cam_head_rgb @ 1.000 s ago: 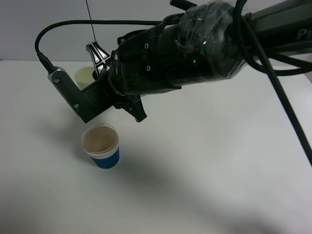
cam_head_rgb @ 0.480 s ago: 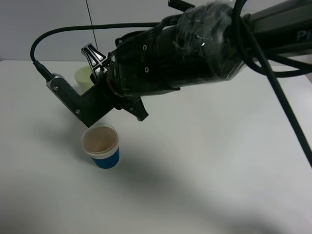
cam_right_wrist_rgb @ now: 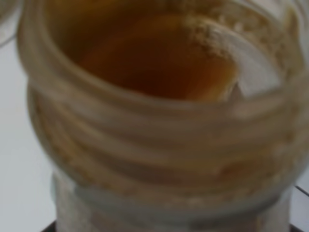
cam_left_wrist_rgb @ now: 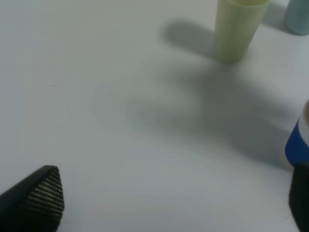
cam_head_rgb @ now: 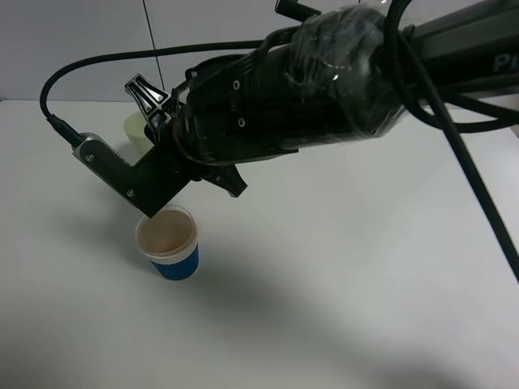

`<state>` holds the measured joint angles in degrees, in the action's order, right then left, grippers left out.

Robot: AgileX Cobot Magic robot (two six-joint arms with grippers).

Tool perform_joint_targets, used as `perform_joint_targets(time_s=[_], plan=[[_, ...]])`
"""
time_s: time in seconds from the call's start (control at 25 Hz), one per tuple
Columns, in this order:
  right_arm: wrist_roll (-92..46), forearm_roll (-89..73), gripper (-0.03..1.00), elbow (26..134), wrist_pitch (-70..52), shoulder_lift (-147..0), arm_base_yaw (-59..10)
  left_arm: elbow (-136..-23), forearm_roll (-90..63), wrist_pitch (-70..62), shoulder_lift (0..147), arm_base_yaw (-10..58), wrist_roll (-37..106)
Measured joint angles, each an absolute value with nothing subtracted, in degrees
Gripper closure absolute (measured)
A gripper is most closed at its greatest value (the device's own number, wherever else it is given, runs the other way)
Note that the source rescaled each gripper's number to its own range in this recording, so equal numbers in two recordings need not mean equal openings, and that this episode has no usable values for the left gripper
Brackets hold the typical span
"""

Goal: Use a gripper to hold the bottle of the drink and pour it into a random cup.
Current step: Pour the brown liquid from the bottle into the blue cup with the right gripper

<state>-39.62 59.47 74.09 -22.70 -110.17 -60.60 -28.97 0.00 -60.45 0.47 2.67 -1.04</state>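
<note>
Blurry bottle (cam_right_wrist_rgb: 154, 145), its body out of frame

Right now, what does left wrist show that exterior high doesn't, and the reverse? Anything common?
Only left wrist: the teal cup, and the left gripper, jaws wide apart with nothing between them.
Only exterior high: the right arm reaching across, its end close to the blue cup, plus that cup's brownish inside.
Both: the blue cup (just an edge in left wrist), the pale-green cup (partly hidden behind the arm in exterior high), and the white table.
</note>
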Motion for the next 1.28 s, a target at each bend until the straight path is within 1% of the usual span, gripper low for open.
perform_joint_targets(time_s=[1.28], plan=[[-39.62, 69.78, 0.97, 74.09, -22.56, -110.17, -61.92, -28.97, 0.00, -60.45, 0.47, 2.67, -1.04]])
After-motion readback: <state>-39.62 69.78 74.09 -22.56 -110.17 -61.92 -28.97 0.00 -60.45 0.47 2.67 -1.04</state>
